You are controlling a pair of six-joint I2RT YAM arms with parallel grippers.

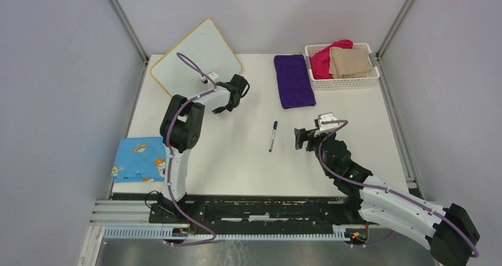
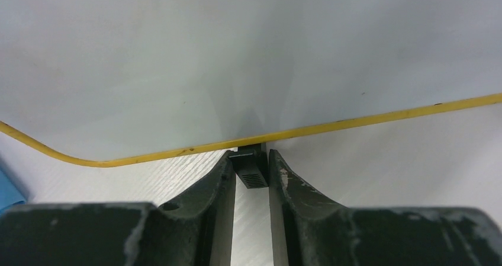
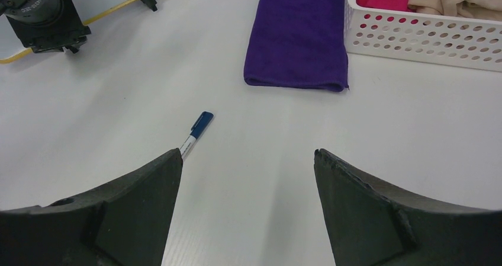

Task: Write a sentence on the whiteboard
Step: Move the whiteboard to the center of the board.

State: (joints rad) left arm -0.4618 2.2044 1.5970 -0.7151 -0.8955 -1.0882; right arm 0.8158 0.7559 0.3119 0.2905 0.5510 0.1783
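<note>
The whiteboard (image 1: 198, 55) sits at the table's back left corner, partly past the table edge, with its white face blank. No sentence shows on it. In the left wrist view the board (image 2: 237, 58) fills the top, with its thin yellowish frame across the middle. My left gripper (image 1: 241, 87) is at the board's near right edge, its jaws (image 2: 250, 154) shut on one small black foot (image 2: 253, 174) of the board. A blue-capped marker (image 1: 273, 135) lies mid-table. My right gripper (image 1: 298, 138) is open and empty just right of it. The marker (image 3: 198, 128) shows past my left finger.
A folded purple towel (image 1: 293, 80) lies at the back centre. A white basket (image 1: 343, 81) with pink and beige cloths stands at the back right. A blue printed cloth (image 1: 140, 159) lies at the front left edge. Grey walls close in the table.
</note>
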